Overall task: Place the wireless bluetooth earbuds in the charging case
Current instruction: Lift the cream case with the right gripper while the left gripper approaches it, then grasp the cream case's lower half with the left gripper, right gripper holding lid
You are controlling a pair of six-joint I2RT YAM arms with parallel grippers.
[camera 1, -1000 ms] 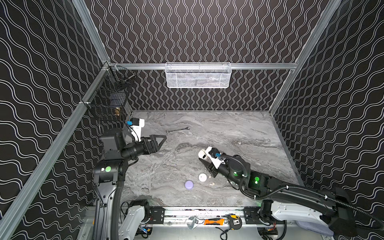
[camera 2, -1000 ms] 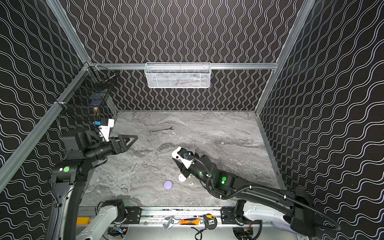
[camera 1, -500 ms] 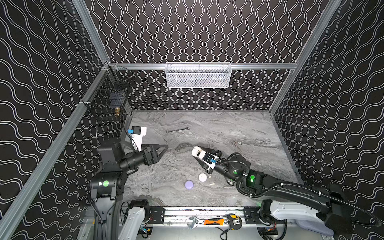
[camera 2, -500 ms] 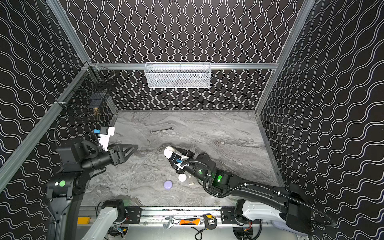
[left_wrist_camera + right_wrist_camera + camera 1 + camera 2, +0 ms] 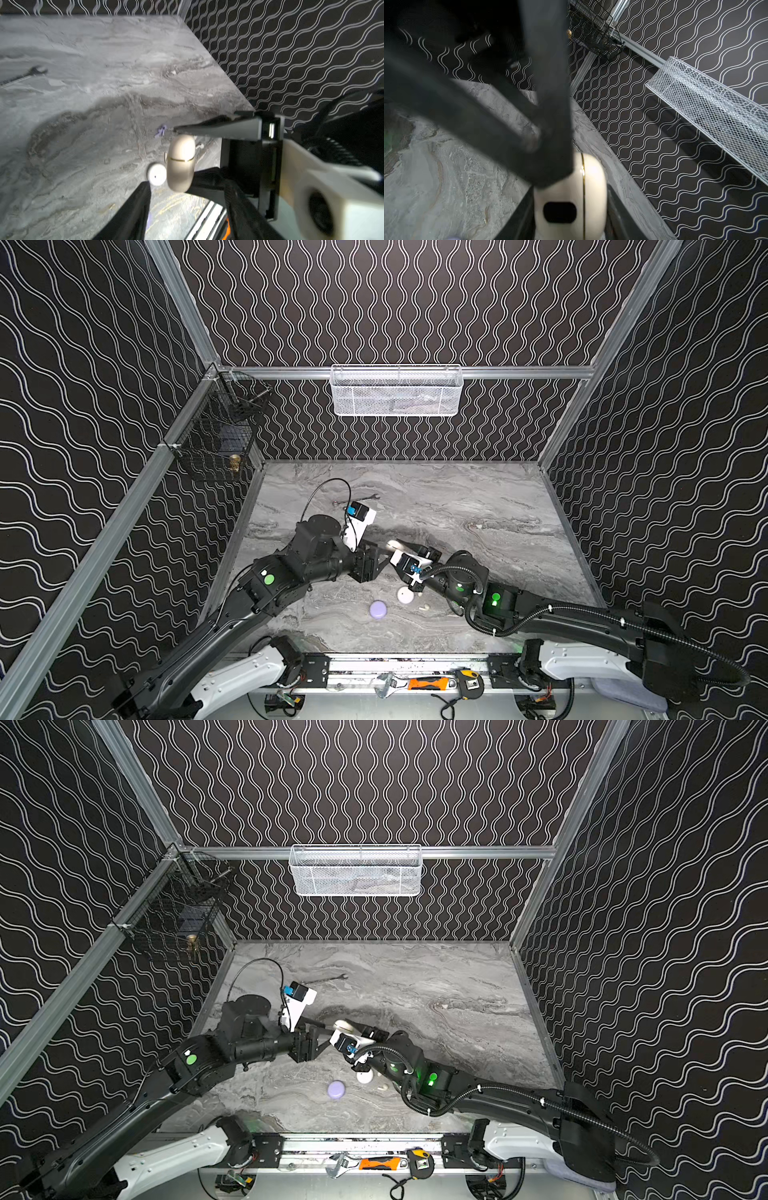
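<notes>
— Which colours are you seeing on the charging case [image 5: 571,197]?
— Cream, with a thin gold seam and a black oval patch.
— And your table [image 5: 457,497]?
— Grey marble veining. You have a lavender round case [image 5: 378,609] and a white round case [image 5: 405,595] on it. The walls [image 5: 415,302] are black with white wavy lines.

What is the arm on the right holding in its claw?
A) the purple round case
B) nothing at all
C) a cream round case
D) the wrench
C: in the right wrist view the cream case, with its gold seam, sits clamped between the fingers of the right gripper, off the table, while the purple case and the wrench lie on it.
</notes>
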